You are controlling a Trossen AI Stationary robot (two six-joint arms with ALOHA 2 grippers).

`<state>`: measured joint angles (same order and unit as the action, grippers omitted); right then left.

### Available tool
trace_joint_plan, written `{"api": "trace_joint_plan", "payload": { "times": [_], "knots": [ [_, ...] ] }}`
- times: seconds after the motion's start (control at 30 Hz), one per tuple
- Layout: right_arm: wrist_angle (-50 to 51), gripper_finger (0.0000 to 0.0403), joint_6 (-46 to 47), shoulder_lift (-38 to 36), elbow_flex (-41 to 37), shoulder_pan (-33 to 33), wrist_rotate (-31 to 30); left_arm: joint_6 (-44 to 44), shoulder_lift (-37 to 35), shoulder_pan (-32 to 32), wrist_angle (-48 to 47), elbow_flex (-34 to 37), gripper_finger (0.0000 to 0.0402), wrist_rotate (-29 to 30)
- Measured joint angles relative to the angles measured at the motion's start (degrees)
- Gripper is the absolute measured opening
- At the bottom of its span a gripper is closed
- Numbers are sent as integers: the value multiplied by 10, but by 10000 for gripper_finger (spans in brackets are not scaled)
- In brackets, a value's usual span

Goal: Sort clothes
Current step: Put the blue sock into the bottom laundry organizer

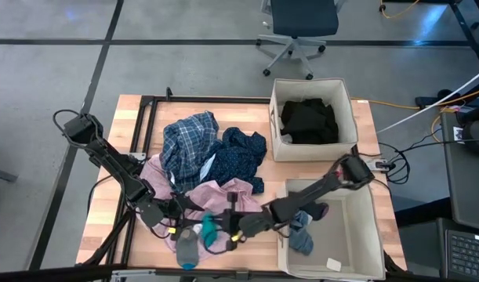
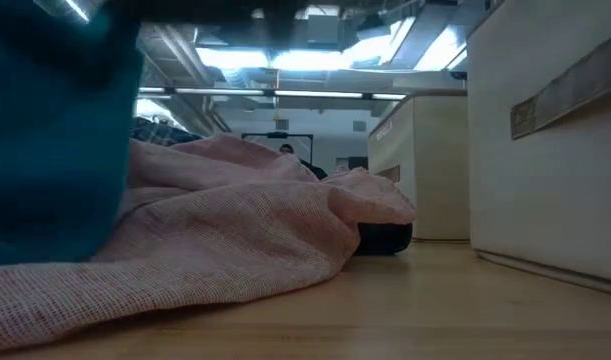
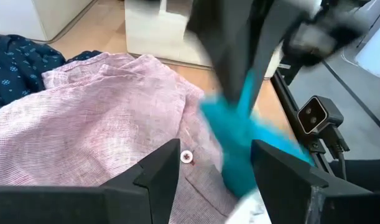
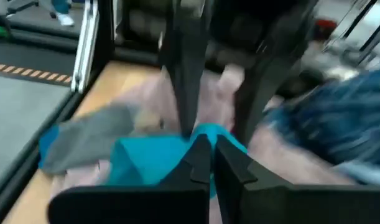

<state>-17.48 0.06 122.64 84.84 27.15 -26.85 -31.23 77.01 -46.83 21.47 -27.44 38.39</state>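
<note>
Right tool [image 1: 237, 228] clenched on the small bright teal soft fabric garment [image 1: 211, 228] atop the pale pink woven shirt [image 1: 223, 196] at the surface's near edge, left tool [image 1: 175, 215] released just beside, beige fabric bin [image 1: 363, 205] toward the right edge.

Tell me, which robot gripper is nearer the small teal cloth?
Right. The right gripper is shut on the small teal cloth; the left gripper hovers open just beside it, over the pink shirt.

Bare tabletop [image 1: 129, 125] along the left; clothes pile [image 1: 212, 168] mid-table, two bins [image 1: 313, 153] crowding the right.
</note>
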Motion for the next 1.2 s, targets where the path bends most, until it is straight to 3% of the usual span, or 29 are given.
{"api": "trace_joint_plan", "payload": {
  "times": [0.43,0.73,0.9,1.2],
  "knots": [
    [183,14,-49,-248,0,71,-209,-6,0,-4,0,0,186,0],
    [352,19,-2,-401,0,178,-252,-14,0,-4,1,0,186,0],
    [513,20,175,-463,0,247,-255,-17,0,-4,2,0,186,0],
    [868,21,678,-490,-4,328,-221,-18,0,-4,2,0,186,12]
  ]
}}
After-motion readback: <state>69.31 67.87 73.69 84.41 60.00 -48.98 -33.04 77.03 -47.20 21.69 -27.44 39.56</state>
